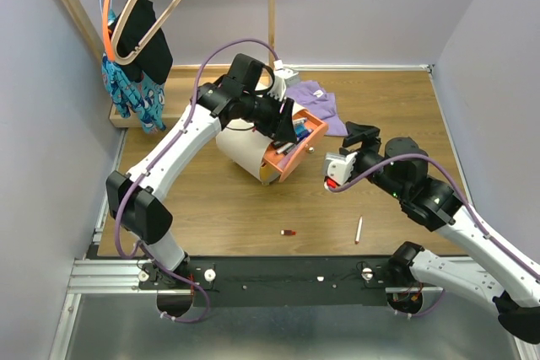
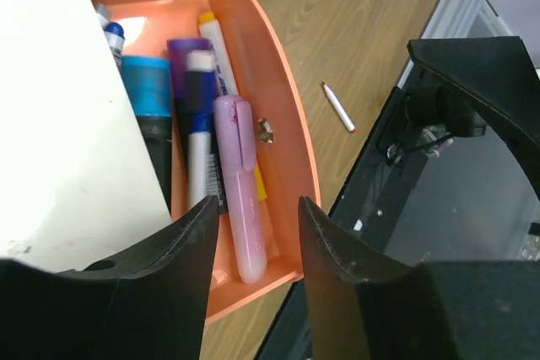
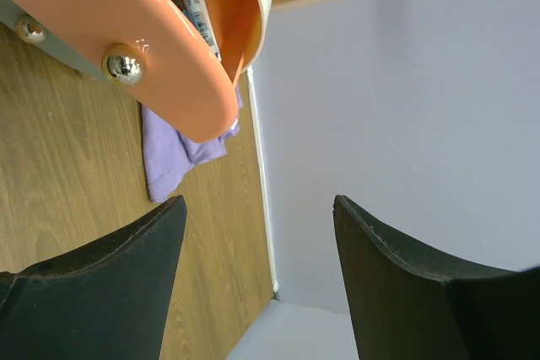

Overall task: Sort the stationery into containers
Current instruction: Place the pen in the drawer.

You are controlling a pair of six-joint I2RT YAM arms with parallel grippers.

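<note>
Orange plastic forms the drawer that stands open from the cream-white drum near the middle of the wooden worktop. In the drawer a pink marker lies along the front wall. Beside it are a white marker with a blue cap, a purple one, a blue one and a white pen with a yellow end.

The left jaws hang right over the drawer, spread apart. Their fingers frame the pink marker without pinching it.

The right jaws sit just to the right of the drawer's face, near its shiny knob. They are spread wide, with nothing between the fingers.

A purple cloth lies behind the drawer. A thin white pen rests on the bare worktop near the front edge, well apart from the drum. A small red and black piece lies to its left.
</note>
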